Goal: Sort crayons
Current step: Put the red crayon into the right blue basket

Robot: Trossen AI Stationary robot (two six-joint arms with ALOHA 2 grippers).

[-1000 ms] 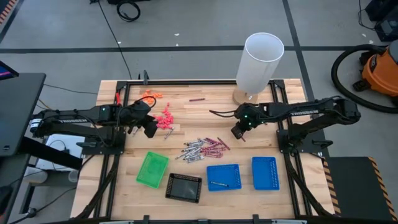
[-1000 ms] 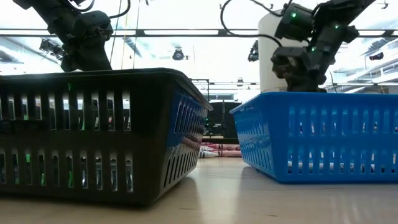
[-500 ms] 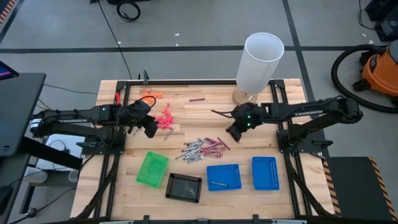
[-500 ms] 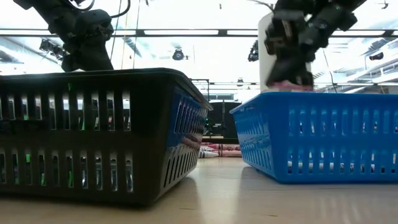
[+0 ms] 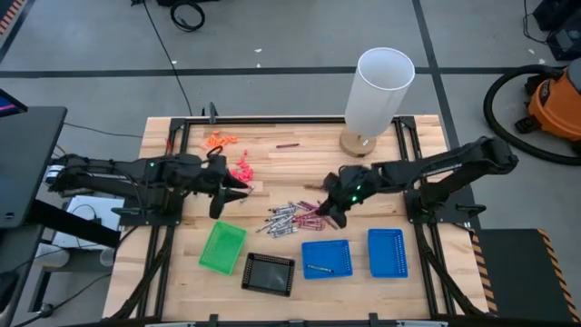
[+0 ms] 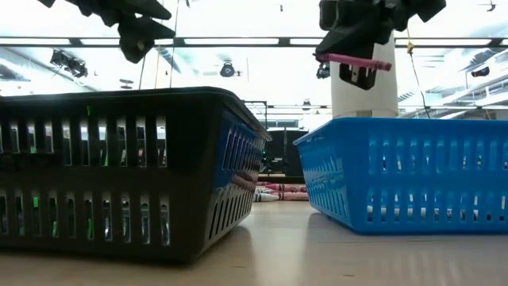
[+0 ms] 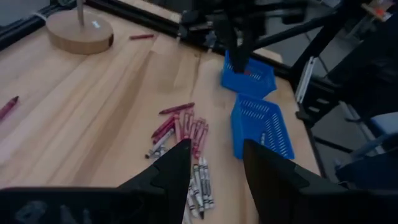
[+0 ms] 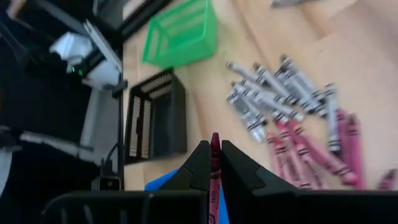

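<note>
Setting: a wooden table [image 5: 290, 163] seen from straight above, with a dark robot arm reaching in from each side.
Crayons: a loose pile of crayons [image 5: 298, 216] lies near the middle of the table, grey-white ones toward the left arm's side and maroon ones toward the right arm's side. One single maroon crayon [image 5: 288, 145] lies apart near the far edge.
Right gripper: the right gripper [image 5: 334, 211] hangs at the maroon end of the pile. Its fingers [image 8: 200, 163] are pinched together on one maroon crayon [image 8: 214, 165], which stands out between the tips. In the low view that crayon [image 6: 354, 60] shows as a pinkish stick held level above the blue tray.
Left gripper: the left gripper [image 5: 220, 202] hovers over bare wood beside the pink bits [image 5: 241, 173], well to the side of the pile. Its fingers [image 7: 177, 163] stand parted with nothing between them.
Trays: along the near edge sit a green tray [image 5: 222, 247], a black tray [image 5: 268, 273] and two blue trays [image 5: 326, 258] [image 5: 387, 252]. The nearer blue tray seems to hold one thin stick, though it is too small to name.
Other things: orange bits [image 5: 219, 139] lie near the far left corner; a tall white cylinder [image 5: 378, 91] stands on a round wooden base at the far edge.
</note>
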